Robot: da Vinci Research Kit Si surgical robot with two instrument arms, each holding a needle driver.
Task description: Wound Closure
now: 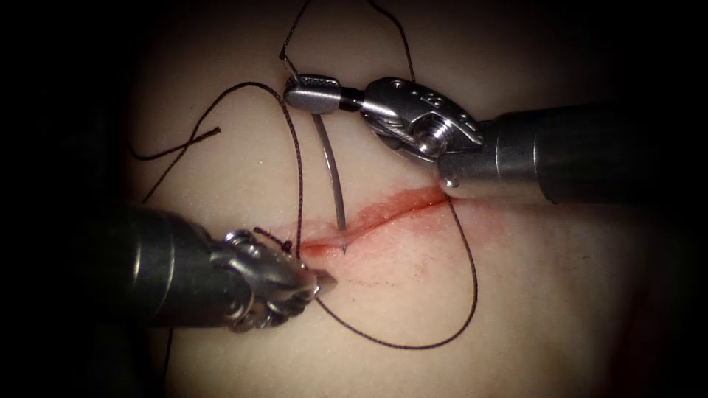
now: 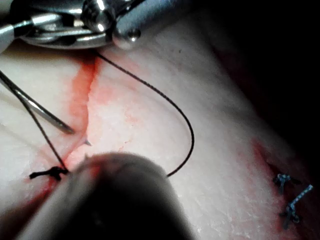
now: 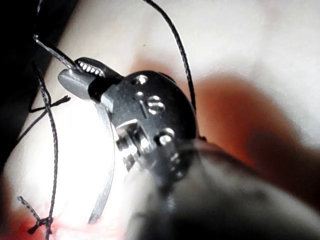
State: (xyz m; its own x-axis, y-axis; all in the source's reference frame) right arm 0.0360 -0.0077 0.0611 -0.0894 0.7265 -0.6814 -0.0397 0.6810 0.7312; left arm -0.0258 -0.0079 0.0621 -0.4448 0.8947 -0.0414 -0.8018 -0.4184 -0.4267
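The cut [image 1: 383, 210] runs across the tissue [image 1: 531, 295], wet with red fluid. My right tool [image 1: 313, 94] is shut on the curved needle [image 1: 332, 169] close to its tail, above the cut. The needle goes in at the cut's upper-left edge, and a small tip [image 2: 88, 143] shows just past the shaft [image 2: 40, 107]. Dark thread [image 1: 472, 295] loops over the tissue below the cut. A knot [image 1: 286, 239] sits at the cut's left end. My left tool [image 1: 324, 281] rests shut by that knot, at the cut's lower left, with nothing seen in its jaws.
Loose thread ends [image 1: 210, 134] lie on the tissue at upper left, and thread [image 1: 291, 44] rises from the needle's tail. Blue stitches [image 2: 289, 200] mark another red line farther off. The right tool's shaft [image 1: 590, 151] crosses above the cut's right end.
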